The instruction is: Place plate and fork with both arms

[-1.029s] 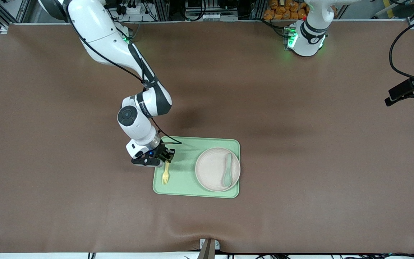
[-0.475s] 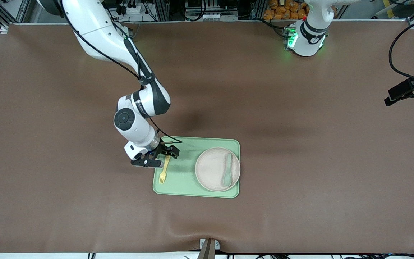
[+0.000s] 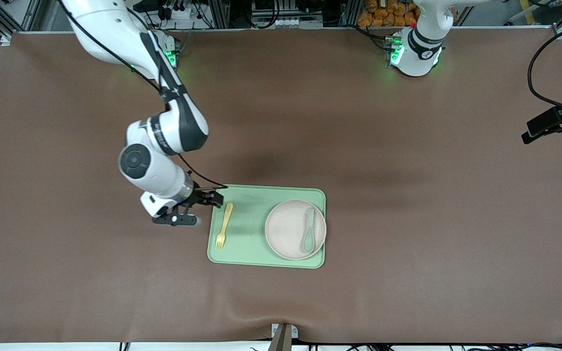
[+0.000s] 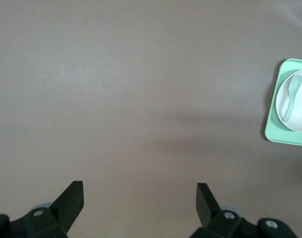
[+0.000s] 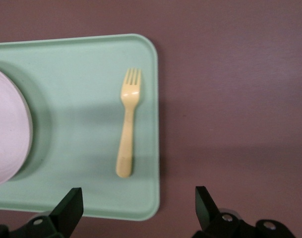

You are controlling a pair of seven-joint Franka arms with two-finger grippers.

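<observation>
Fork (image 3: 224,225) flat on light-green tray (image 3: 251,256), toward right arm's end, tines at 6 o'clock in front view. Plate (image 3: 288,229) on same tray toward left arm's end, grey-green spoon (image 3: 309,234) lying in it.

Right gripper (image 3: 198,207) over table just beside tray edge, fingers wide, holding nothing. Left gripper (image 4: 140,198) over bare table, well apart from tray, fingers wide, waiting.

Step, judged: placing looks done. Next: lift clear, without brushing tray.

Count: one fork, one plate, one spoon, one tray, two grippers.
</observation>
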